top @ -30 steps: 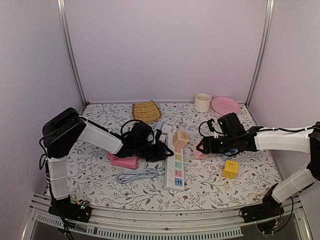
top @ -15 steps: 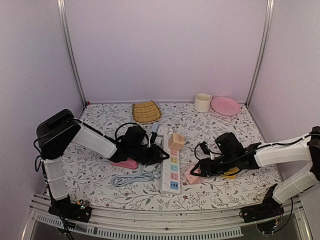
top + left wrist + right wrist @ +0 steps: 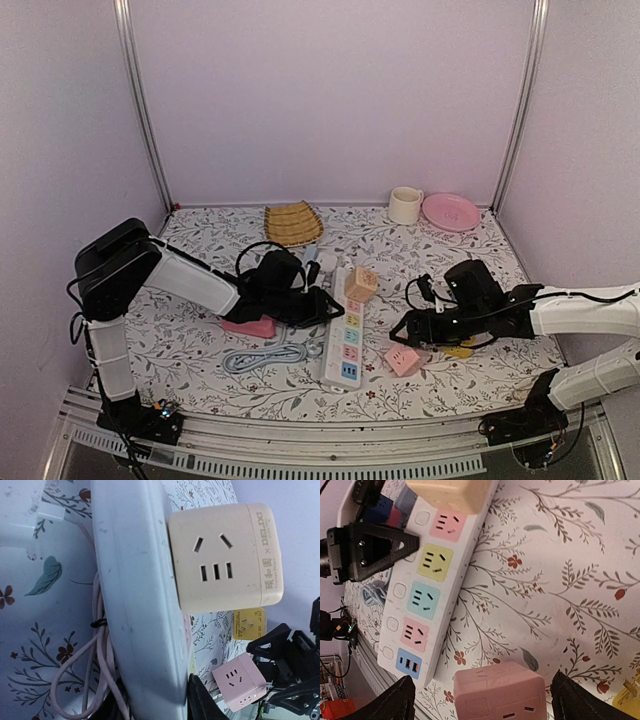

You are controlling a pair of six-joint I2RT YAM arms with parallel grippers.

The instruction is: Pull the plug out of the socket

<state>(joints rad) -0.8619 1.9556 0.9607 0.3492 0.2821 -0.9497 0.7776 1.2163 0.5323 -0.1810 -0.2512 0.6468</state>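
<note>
Right hand (image 3: 402, 335) spread wide, pink plug (image 3: 500, 690) unclasped between its fingers (image 3: 395, 700), socket (image 3: 440, 597) just beside

A lab test booth: plain lilac walls (image 3: 330, 100), aluminium frame posts (image 3: 143, 110), floral-covered table (image 3: 500, 380) with metal rail (image 3: 300, 435)

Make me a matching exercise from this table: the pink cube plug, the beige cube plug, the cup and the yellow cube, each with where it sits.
Things:
1. pink cube plug
2. beige cube plug
3. cup
4. yellow cube

Places:
A. beside the pink plate, at the far edge
B. plugged into the socket
C. partly hidden under the right arm
D. loose on the table, between the open fingers of the right tool

Pairs: 1-D, 2-B, 3-A, 4-C.
</note>
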